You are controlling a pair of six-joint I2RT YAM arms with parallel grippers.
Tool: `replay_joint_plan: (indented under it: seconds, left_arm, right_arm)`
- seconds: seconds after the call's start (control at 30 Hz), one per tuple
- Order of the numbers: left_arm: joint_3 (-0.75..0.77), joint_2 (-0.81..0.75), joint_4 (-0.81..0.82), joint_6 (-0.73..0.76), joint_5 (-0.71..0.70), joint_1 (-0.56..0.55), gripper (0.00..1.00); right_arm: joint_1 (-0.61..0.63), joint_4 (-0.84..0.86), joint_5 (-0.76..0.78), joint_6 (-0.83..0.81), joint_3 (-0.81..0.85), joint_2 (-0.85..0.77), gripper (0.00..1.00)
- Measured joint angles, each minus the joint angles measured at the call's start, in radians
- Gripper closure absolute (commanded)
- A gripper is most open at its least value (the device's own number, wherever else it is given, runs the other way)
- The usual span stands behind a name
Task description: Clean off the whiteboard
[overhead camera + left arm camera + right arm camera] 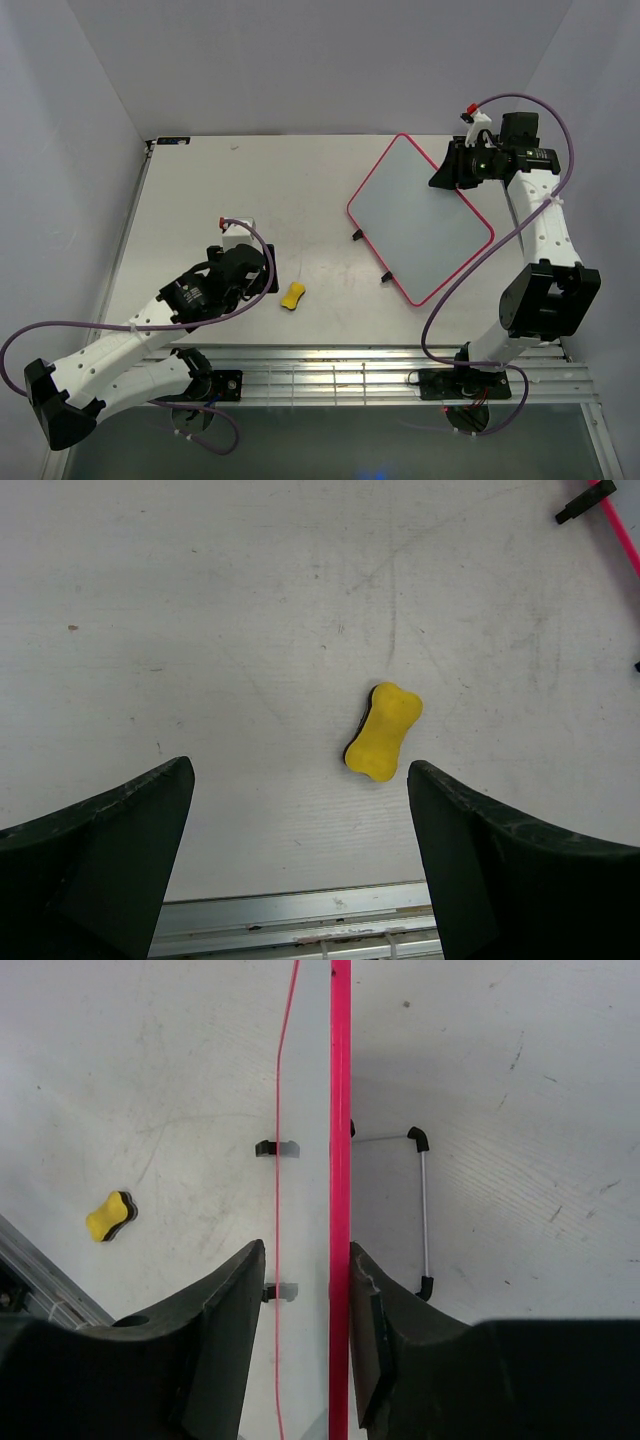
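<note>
Pink-framed whiteboard (pixel 305 1110) — right gripper (pixel 306 1252) apparently half-open

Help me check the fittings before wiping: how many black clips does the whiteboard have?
2. Both sit on the whiteboard's left edge in the top view: the far clip farther back, the near clip closer to the arms. The right tool covers part of one edge.

Open counter (pixel 220 190) across the far left, yellow sponge (pixel 292 296) alone just ahead of the left tool (pixel 300 768), whiteboard (pixel 420 215) filling the right side, right tool (pixel 307 1248) astride its far right edge.
</note>
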Motion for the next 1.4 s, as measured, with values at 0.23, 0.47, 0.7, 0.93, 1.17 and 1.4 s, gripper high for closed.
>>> replay_joint_plan:
  seconds: [0.23,0.47,0.7,0.93,1.17,1.4]
  left_arm:
    - [0.000,0.000,0.000,0.000,-0.001,0.000,0.02]
    - [0.000,0.000,0.000,0.000,-0.001,0.000,0.02]
    - [0.000,0.000,0.000,0.000,-0.006,0.000,0.02]
    - [0.000,-0.013,-0.001,-0.008,-0.031,0.013,0.02]
    - [0.000,-0.023,-0.002,-0.018,-0.047,0.054,0.02]
    - [0.000,-0.023,-0.002,-0.019,-0.047,0.067,0.02]
  right_arm:
    - [-0.001,-0.001,0.037,-0.002,-0.001,0.002,0.45]
    - [-0.001,-0.001,0.116,-0.001,-0.012,0.004,0.32]
    - [-0.001,-0.001,0.208,0.009,-0.012,0.009,0.20]
    - [-0.001,0.000,0.279,0.031,-0.012,0.009,0.09]
    - [-0.001,0.000,0.330,0.048,-0.012,0.009,0.05]
    - [0.000,0.000,0.359,0.058,-0.012,0.009,0.10]
